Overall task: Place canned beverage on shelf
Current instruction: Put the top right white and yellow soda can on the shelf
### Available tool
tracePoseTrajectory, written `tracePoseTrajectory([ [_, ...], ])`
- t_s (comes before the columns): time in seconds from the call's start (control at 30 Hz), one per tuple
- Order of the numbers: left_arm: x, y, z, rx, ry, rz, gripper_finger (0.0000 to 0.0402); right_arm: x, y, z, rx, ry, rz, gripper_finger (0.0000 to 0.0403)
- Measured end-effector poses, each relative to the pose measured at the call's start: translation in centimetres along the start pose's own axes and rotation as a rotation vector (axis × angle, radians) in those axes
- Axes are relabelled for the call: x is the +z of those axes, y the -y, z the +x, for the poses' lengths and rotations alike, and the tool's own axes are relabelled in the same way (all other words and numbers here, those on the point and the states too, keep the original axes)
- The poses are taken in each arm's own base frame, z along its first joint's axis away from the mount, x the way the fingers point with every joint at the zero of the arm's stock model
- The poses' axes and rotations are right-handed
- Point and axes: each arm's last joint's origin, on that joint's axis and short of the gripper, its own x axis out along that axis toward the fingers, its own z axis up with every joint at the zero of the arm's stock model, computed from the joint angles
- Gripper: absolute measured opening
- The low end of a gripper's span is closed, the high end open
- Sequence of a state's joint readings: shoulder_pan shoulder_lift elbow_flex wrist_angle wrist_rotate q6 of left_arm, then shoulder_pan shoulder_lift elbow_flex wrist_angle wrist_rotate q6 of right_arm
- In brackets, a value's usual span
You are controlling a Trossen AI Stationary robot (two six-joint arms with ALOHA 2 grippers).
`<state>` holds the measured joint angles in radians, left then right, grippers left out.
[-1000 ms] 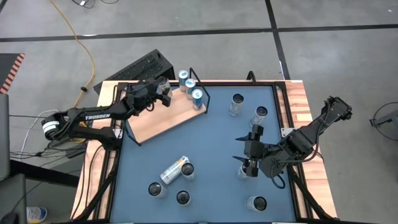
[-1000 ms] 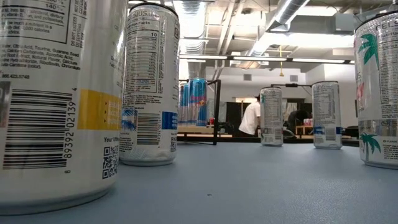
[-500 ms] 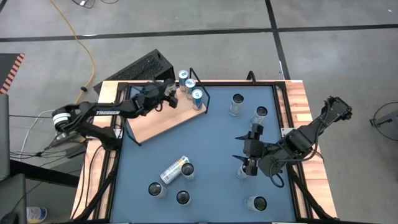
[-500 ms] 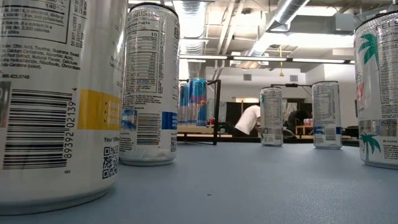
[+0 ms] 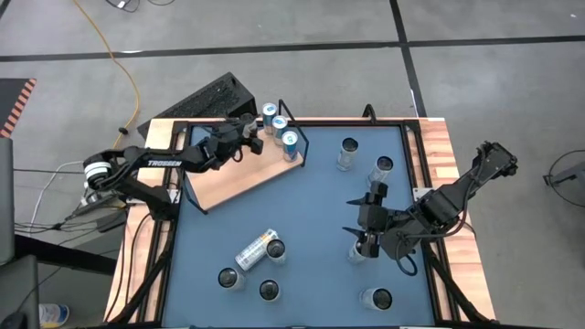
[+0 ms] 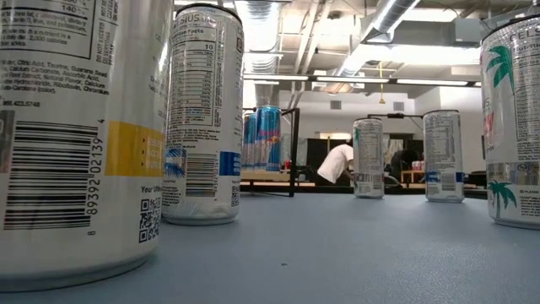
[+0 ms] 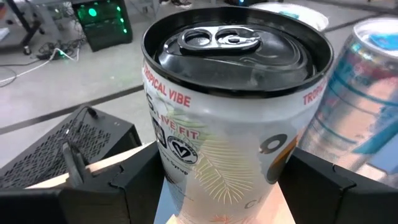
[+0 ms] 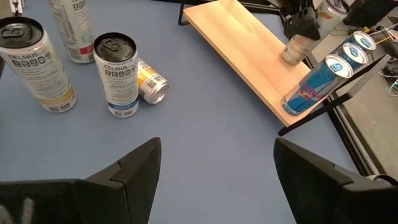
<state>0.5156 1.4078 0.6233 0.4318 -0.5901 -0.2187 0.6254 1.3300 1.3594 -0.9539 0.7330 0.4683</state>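
The shelf, a pale-wood board (image 5: 236,178) with a black wire frame (image 5: 302,146) at its right end, lies at the table's far left; it also shows in the right wrist view (image 8: 242,43). Three blue cans (image 5: 280,124) stand in a row by the frame. My left gripper (image 5: 249,137) is over the board's far edge, just left of the blue cans, shut on a white "Tropical Vibe" can (image 7: 236,130). My right gripper (image 5: 366,233) is open and empty over the blue tabletop at the right. My left gripper pinches the white can's side wall (image 7: 163,168) between its two fingers, one on each side, below the rim. The fingers come level from the table's left. The can stands upright (image 8: 296,48), its base at the board's surface; whether it rests there I cannot tell.
Several upright cans stand on the blue tabletop (image 5: 311,210), two at the far right (image 5: 347,151), others near the front (image 5: 268,290); one can lies on its side (image 5: 256,249). A black box (image 5: 206,99) sits behind the shelf. A person in white (image 6: 337,160) shows in the room beyond.
My left gripper has carried the white can along the board's far edge toward the table's right, closer to the blue cans. The can has stayed upright. The person in the room has bent over.
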Motion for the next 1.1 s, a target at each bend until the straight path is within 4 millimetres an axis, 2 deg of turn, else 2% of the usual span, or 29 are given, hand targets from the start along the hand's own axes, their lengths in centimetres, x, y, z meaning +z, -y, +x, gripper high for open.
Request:
tracePoseTrajectory([
  [0.13, -0.29, 0.28, 0.52, -0.002, 0.014, -0.009, 0.0258, 0.02, -0.01, 0.0, 0.001, 0.001, 0.004, 0.0295],
  [1.1, 0.11, 0.4, 0.44, -0.014, 0.054, -0.063, 0.0258, 0.04, -0.02, 0.0, 0.002, 0.003, 0.009, 0.0295],
])
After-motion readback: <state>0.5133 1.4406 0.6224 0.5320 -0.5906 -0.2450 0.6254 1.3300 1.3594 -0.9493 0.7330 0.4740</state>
